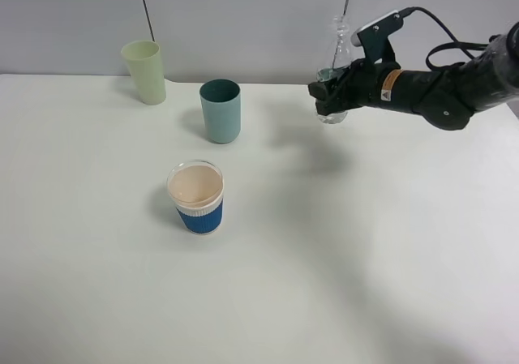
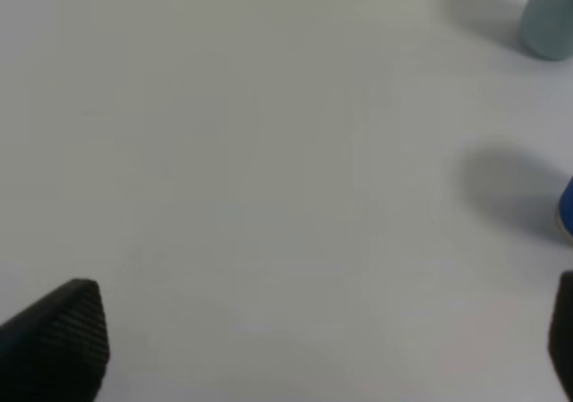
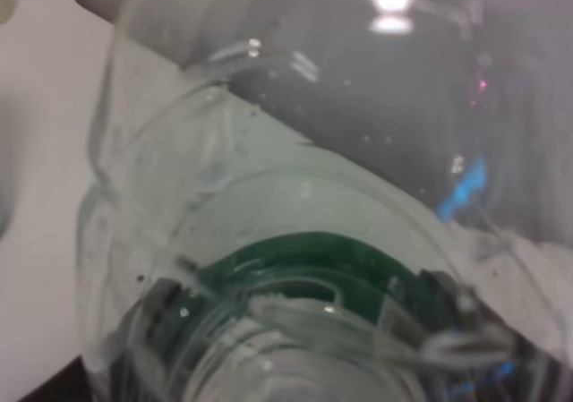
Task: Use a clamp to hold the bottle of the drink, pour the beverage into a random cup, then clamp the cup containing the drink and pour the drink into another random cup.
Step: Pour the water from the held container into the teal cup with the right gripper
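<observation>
Exterior high view: right pincer point(image 1: 326, 96) is clamped on the small clear plastic bottle with a dark green label point(image 1: 335, 72), gripping it low on the body from the right. The bottle is off the white bench point(image 1: 365, 259), long axis close to upright, neck up. The plain dusty teal-blue tumbler point(image 1: 220, 111) stands left of the bottle, well apart, mouth up. That gap is what the pour turns on: my read is the bottle must travel left, then tip neck-first over it. The short blue-sleeved cup with peach-cream inside point(image 1: 196, 195) sits nearer the camera, and the pale yellow-green tumbler point(image 1: 144, 72) is back left. No left arm in sight here.

Left wrist view: left pincer point(image 2: 322, 335) is wide, with nothing between its fingers point(image 2: 67, 339), over bare bench. The teal-blue tumbler point(image 2: 548, 17) and a sliver of the blue-sleeved cup point(image 2: 567, 209) show at the frame edge, well away. The right arm is the one placed to pour.

Right wrist view: the bottle point(image 3: 295, 178) fills the frame, green label point(image 3: 313, 254) close up. Liquid level is hard to tell, and no cup is clearly visible.
</observation>
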You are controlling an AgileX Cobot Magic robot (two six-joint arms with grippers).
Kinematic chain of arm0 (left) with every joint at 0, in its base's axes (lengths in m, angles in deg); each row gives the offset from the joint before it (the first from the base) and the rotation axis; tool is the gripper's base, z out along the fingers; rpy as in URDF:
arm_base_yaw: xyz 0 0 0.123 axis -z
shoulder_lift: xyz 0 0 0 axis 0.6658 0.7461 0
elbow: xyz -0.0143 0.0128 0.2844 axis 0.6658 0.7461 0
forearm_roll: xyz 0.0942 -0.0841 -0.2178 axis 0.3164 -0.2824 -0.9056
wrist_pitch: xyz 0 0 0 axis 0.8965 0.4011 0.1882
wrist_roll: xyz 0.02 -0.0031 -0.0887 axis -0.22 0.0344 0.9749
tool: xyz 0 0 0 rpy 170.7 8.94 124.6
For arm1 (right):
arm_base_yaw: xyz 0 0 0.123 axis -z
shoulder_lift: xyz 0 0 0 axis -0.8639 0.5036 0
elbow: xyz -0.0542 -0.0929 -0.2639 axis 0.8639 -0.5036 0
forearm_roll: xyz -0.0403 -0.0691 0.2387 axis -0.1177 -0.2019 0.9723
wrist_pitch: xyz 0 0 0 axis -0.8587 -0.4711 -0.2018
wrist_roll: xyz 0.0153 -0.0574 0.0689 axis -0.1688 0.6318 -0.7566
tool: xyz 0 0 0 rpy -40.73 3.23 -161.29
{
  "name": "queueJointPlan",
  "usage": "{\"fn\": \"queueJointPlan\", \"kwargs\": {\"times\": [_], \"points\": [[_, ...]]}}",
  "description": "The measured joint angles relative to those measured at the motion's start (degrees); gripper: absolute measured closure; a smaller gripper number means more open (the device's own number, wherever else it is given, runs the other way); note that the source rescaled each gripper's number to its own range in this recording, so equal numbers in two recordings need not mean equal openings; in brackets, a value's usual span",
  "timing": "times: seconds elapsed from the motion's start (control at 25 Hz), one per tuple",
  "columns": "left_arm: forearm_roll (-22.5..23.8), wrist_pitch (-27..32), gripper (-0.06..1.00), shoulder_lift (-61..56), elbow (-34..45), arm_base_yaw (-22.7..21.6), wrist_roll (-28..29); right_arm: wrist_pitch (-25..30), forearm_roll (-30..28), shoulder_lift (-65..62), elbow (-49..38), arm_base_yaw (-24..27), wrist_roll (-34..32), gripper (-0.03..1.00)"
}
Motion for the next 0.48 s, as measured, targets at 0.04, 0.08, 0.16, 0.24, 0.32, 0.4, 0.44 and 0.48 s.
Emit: {"fn": "queueJointPlan", "kwargs": {"times": [0.04,0.08,0.16,0.24,0.32,0.4,0.44,0.48], "points": [[0.0,0.0,-0.06,0.0,0.0,0.0,0.0,1.95,0.0,-0.42,1.18,-0.99,0.0,0.95],[0.0,0.0,-0.06,0.0,0.0,0.0,0.0,4.11,0.0,-0.72,2.26,-2.0,0.0,0.95],[0.0,0.0,-0.06,0.0,0.0,0.0,0.0,7.84,0.0,-0.96,5.13,-3.73,0.0,0.95],[0.0,0.0,-0.06,0.0,0.0,0.0,0.0,11.22,0.05,-0.96,7.78,-5.47,0.0,0.95],[0.0,0.0,-0.06,0.0,0.0,0.0,0.0,14.83,-0.32,-0.96,10.77,-7.37,0.0,0.95],[0.0,0.0,-0.06,0.0,0.0,0.0,0.0,18.41,-0.91,-0.96,13.46,-8.98,0.0,0.95],[0.0,0.0,-0.06,0.0,0.0,0.0,0.0,19.95,-1.51,-0.96,14.83,-9.8,0.0,0.95],[0.0,0.0,-0.06,0.0,0.0,0.0,0.0,21.11,-2.14,-0.96,16.08,-10.57,0.02,0.95]]}}
